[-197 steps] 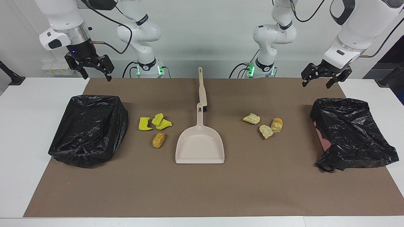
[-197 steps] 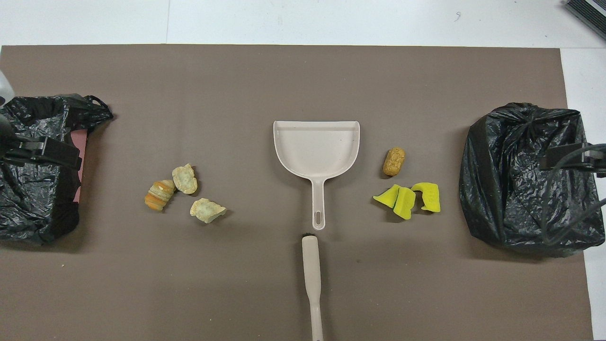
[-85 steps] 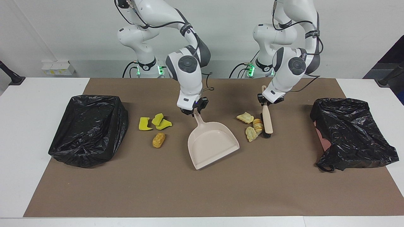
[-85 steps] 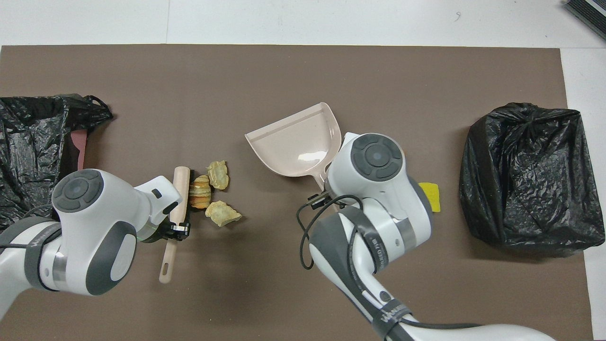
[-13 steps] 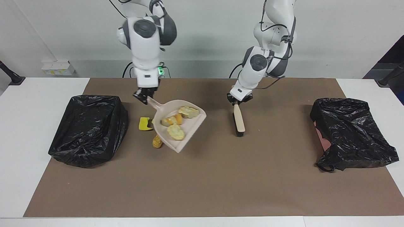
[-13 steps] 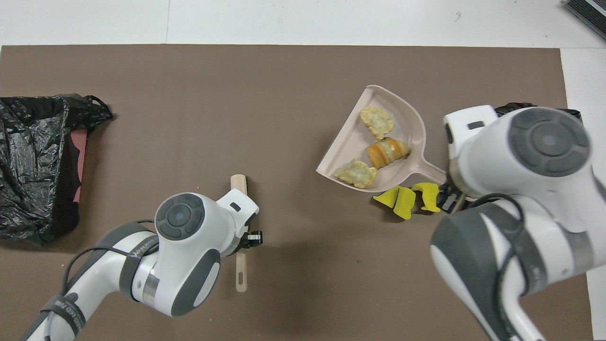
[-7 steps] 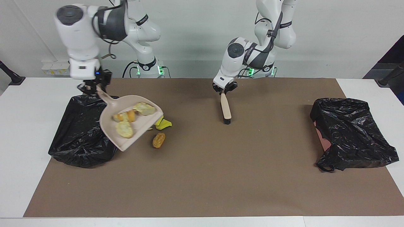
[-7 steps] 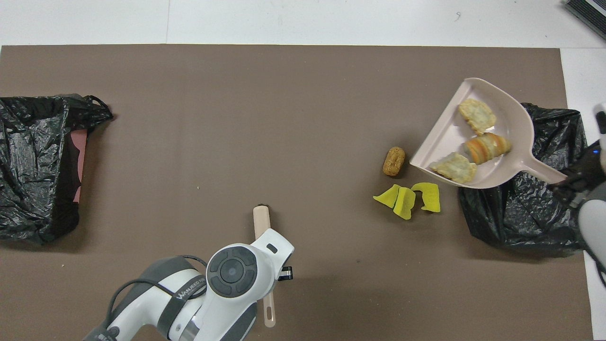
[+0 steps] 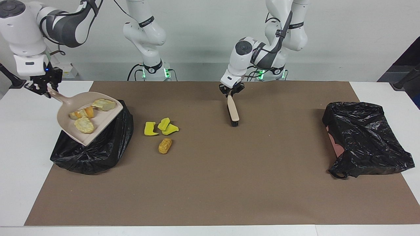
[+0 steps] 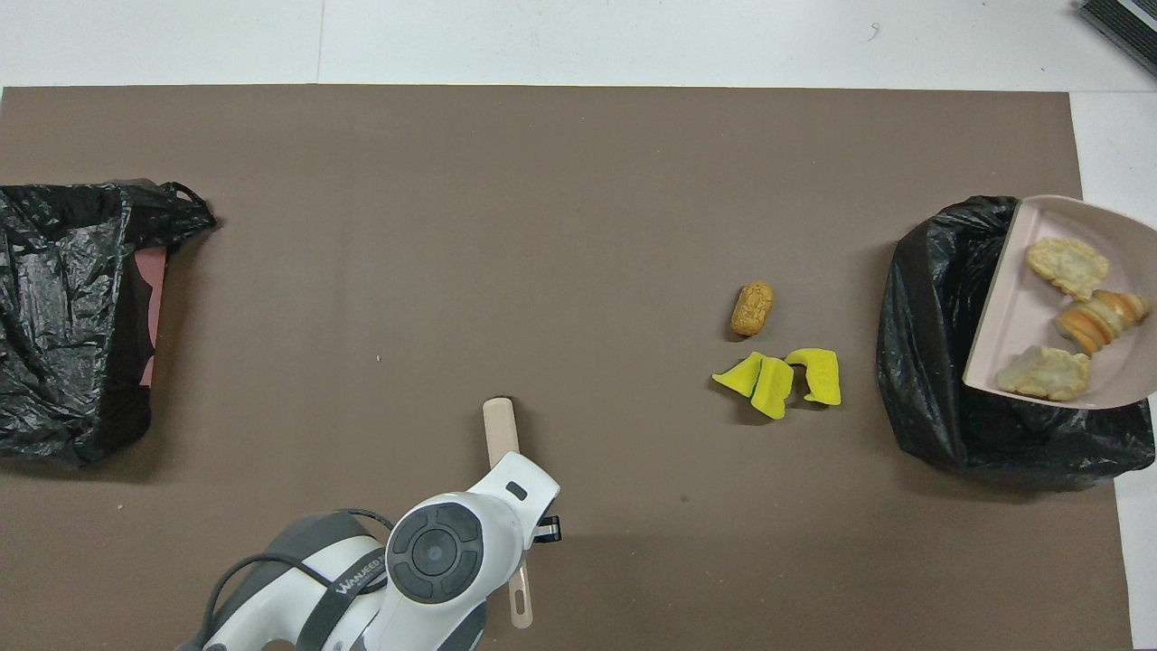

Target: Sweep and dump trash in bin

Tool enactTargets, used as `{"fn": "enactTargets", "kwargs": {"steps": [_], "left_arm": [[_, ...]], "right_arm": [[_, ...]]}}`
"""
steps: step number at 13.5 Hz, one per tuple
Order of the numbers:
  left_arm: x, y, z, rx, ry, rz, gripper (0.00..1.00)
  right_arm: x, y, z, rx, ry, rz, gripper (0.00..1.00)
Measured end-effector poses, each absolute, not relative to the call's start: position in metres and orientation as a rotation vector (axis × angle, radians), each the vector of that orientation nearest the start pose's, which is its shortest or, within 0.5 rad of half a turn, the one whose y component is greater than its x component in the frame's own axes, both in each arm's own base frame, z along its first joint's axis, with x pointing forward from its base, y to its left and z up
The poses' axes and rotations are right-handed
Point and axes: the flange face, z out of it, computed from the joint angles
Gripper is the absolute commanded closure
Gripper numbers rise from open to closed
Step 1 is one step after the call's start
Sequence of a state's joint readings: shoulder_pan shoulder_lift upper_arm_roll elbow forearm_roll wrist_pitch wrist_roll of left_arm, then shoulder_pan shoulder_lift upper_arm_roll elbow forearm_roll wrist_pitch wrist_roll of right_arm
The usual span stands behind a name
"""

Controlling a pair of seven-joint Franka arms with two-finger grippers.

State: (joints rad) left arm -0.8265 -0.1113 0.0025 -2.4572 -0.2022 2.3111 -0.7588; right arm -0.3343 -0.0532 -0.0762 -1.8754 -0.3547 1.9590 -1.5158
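My right gripper (image 9: 46, 89) is shut on the handle of the beige dustpan (image 9: 98, 120) and holds it tilted in the air over the black-bagged bin (image 9: 98, 149) at the right arm's end. Three tan and orange crusty lumps (image 9: 84, 125) lie in the pan (image 10: 1008, 307). Three yellow sponge pieces (image 9: 160, 127) and an orange-brown lump (image 9: 165, 145) lie on the mat beside that bin. My left gripper (image 9: 231, 92) is shut on the handle of the brush (image 9: 233, 111), whose bristle end rests on the mat mid-table.
A second black-bagged bin (image 9: 364, 137) stands at the left arm's end of the brown mat (image 9: 210, 183). The right gripper is out of the overhead view. In that view the left arm (image 10: 434, 551) covers part of the brush (image 10: 500, 434).
My right arm has carried the dustpan with the three lumps from beside the sponge pieces to over the bin. My left gripper has come down and closed on the brush.
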Motion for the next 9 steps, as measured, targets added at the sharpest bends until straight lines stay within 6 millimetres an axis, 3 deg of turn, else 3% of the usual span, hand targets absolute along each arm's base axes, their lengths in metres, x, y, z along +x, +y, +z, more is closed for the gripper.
{"fn": "enactTargets", "kwargs": {"steps": [3,5,7,9], "left_arm": [[0.317,-0.339,0.338,-3.215,-0.141,0.203,0.00],[0.332,-0.330,0.343,-3.228,-0.195,0.185,0.00],[0.360,-0.312,0.355,-3.248,-0.230,0.147,0.00],[0.396,-0.281,0.372,-3.251,-0.216,0.121,0.00]], "right_arm": [[0.521,-0.247,0.522,-2.700,-2.168,0.606,1.00],[0.534,-0.234,0.516,-2.560,-2.365,0.766,1.00],[0.545,-0.215,0.518,-2.403,-2.545,0.866,1.00],[0.553,-0.199,0.522,-2.229,-2.703,0.981,1.00]]}}
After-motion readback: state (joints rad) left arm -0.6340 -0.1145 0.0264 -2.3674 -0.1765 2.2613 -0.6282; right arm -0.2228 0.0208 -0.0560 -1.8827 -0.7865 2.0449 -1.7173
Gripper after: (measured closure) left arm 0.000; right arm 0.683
